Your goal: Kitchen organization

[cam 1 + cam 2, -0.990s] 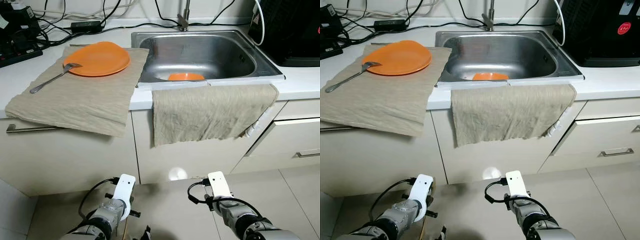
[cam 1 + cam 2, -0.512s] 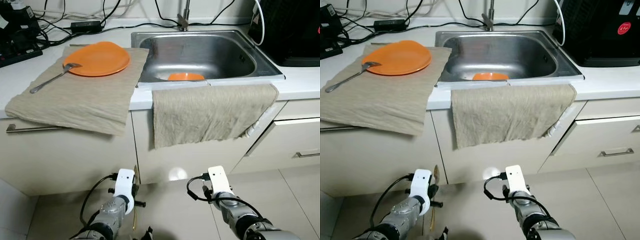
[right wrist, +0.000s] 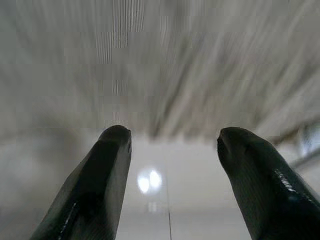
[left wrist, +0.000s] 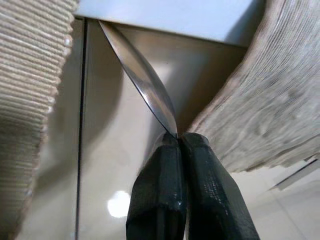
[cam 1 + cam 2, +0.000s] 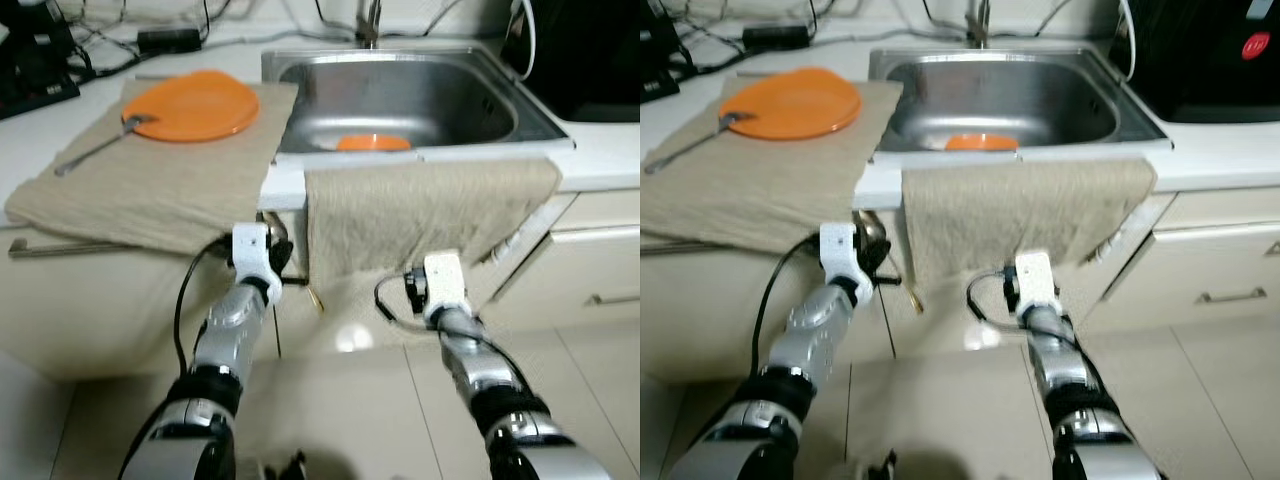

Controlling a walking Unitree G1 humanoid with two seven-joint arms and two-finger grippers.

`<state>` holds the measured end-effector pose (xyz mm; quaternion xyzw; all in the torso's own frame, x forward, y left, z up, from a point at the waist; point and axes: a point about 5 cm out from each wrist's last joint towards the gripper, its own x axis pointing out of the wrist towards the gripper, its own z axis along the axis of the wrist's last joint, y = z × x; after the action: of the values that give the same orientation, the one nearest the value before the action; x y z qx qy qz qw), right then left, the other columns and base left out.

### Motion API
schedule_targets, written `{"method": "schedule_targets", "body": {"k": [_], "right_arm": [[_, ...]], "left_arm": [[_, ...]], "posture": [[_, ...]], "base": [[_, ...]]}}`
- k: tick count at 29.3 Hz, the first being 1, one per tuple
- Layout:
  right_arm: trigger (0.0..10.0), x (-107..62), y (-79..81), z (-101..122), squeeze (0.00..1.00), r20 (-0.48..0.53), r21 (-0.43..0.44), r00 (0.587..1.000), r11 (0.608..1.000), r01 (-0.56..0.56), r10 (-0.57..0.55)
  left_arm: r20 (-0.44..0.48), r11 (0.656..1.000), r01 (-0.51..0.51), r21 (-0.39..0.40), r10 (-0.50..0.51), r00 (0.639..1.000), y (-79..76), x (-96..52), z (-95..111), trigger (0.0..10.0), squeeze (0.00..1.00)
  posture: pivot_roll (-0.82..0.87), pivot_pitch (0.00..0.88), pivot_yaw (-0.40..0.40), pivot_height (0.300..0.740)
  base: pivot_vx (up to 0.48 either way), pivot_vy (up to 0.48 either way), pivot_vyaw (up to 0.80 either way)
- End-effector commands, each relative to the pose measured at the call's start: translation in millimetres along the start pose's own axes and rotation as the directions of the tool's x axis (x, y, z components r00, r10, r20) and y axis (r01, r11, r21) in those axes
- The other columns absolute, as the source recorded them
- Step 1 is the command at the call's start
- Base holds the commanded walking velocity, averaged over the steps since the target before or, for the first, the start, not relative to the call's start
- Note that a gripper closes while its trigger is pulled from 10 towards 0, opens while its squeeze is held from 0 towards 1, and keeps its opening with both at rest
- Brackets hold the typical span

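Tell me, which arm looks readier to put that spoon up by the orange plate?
Probably the left: its gripper already pinches the spoon, just below the counter edge under the orange plate. The right gripper is open and empty.

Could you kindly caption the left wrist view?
Left gripper pinching a spoon between two hanging cloths.

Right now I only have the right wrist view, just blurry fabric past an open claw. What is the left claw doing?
Observer: The left claw is shut on a spoon, just below the counter edge.
Operator: What fabric am I facing?
Observer: A beige cloth draped over the front rim of the sink; the right claw points at its lower edge.
Operator: Anything in the sink?
Observer: One orange dish.
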<state>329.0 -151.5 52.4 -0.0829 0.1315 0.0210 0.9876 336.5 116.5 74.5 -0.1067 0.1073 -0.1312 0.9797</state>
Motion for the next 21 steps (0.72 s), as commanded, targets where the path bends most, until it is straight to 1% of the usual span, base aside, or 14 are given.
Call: {"method": "schedule_targets", "body": {"k": [1, 2, 3, 4, 5, 6, 7, 9, 10, 11, 15, 16, 18, 21], "right_arm": [[10.0, 2.8, 4.7, 7.8, 0.00, 0.009, 0.013, 1.000, 1.000, -0.028, 0.027], [10.0, 2.5, 5.5, 6.8, 0.00, 0.002, 0.011, 0.999, 0.999, -0.032, 0.032], [10.0, 1.6, 7.3, 0.4, 0.00, -0.030, 0.017, 0.999, 0.999, -0.036, 0.036], [10.0, -0.4, 10.7, -10.2, 0.00, -0.077, 0.027, 0.996, 0.998, -0.049, 0.051], [10.0, -3.1, 13.2, -21.5, 0.00, -0.126, 0.034, 0.990, 0.998, -0.056, 0.060], [10.0, -9.5, 17.6, -42.5, 0.00, -0.218, 0.049, 0.972, 0.996, -0.074, 0.083], [10.0, -12.9, 18.3, -50.7, 0.00, -0.252, 0.049, 0.964, 0.996, -0.074, 0.084], [10.0, -15.1, 18.7, -55.5, 0.00, -0.272, 0.049, 0.959, 0.996, -0.074, 0.084], [10.0, -22.7, 16.7, -73.4, 0.00, -0.367, 0.080, 0.927, 0.996, -0.047, 0.073], [10.0, -22.7, 16.7, -73.4, 0.00, -0.367, 0.080, 0.927, 0.996, -0.047, 0.073], [10.0, -28.3, 16.9, -83.4, 0.00, -0.412, 0.068, 0.909, 0.997, -0.040, 0.065], [10.0, -27.4, 17.9, -81.5, 0.00, -0.403, 0.074, 0.913, 0.996, -0.040, 0.067], [10.0, -20.9, 21.4, -67.6, 0.00, -0.338, 0.081, 0.938, 0.995, -0.050, 0.075], [10.0, -16.2, 21.8, -53.9, 0.00, -0.273, 0.078, 0.959, 0.996, -0.054, 0.073]], "left_arm": [[0.122, 0.995, 0.070, 0.067, -0.078, 0.989, -9.1, 5.4, 41.7, 10.0, 0.00], [0.093, 0.995, 0.078, 0.066, -0.084, 0.992, -9.4, 4.6, 38.0, 10.0, 0.00], [-0.001, 0.992, 0.091, 0.088, -0.091, 0.996, -8.3, 3.7, 22.6, 10.0, 0.00], [-0.119, 0.994, 0.085, 0.072, -0.076, 0.990, -4.9, 1.3, 0.1, 10.0, 0.00], [-0.243, 0.996, 0.080, 0.035, -0.069, 0.968, -2.4, -3.2, -23.6, 10.0, 0.00], [-0.401, 0.999, 0.048, -0.020, -0.052, 0.914, 2.0, -14.9, -60.7, 10.0, 0.00], [-0.445, 1.000, 0.025, -0.018, -0.030, 0.895, 4.7, -20.7, -72.9, 10.0, 0.00], [-0.467, 1.000, 0.009, -0.011, -0.013, 0.884, 6.5, -24.3, -79.6, 10.0, 0.00], [-0.547, 0.999, -0.026, -0.023, 0.009, 0.837, 8.6, -35.8, -99.9, 10.0, 0.00], [-0.547, 0.999, -0.026, -0.023, 0.009, 0.837, 8.6, -35.8, -99.9, 10.0, 0.00], [-0.606, 0.999, -0.031, 0.016, 0.035, 0.794, 10.5, -47.2, -115.5, 10.0, 0.00], [-0.596, 0.999, -0.023, 0.029, 0.036, 0.802, 10.9, -46.7, -114.2, 10.0, 0.00], [-0.507, 0.999, 0.009, 0.046, 0.016, 0.862, 9.9, -38.0, -98.5, 10.0, 0.00], [-0.395, 0.998, 0.033, 0.056, -0.009, 0.919, 9.9, -29.4, -74.3, 10.0, 0.00]], "posture": [[0.03, 0.000, -0.010, 0.740], [0.03, 0.000, -0.010, 0.740], [0.03, 0.000, -0.010, 0.740], [0.03, 0.000, -0.010, 0.740], [0.04, 0.000, -0.017, 0.740], [0.05, 0.000, -0.021, 0.740], [0.05, 0.000, -0.021, 0.740], [0.05, 0.000, -0.021, 0.740], [0.05, 0.000, -0.025, 0.740], [0.05, 0.000, -0.025, 0.740], [0.05, 0.000, -0.019, 0.740], [0.05, 0.000, -0.018, 0.740], [0.05, 0.000, -0.015, 0.740], [0.05, 0.000, -0.013, 0.740]], "base": [[0.000, 0.000, 0.00], [0.000, 0.000, 0.00], [0.000, 0.000, 0.00], [0.000, 0.000, 0.00], [0.000, 0.000, 0.00], [0.000, 0.000, 0.00], [0.000, 0.000, 0.00], [0.000, 0.000, 0.00], [0.000, 0.000, 0.00], [0.000, 0.000, 0.00], [0.000, 0.000, 0.00], [0.000, 0.000, 0.00], [0.000, 0.000, 0.00], [0.000, 0.000, 0.00]]}}
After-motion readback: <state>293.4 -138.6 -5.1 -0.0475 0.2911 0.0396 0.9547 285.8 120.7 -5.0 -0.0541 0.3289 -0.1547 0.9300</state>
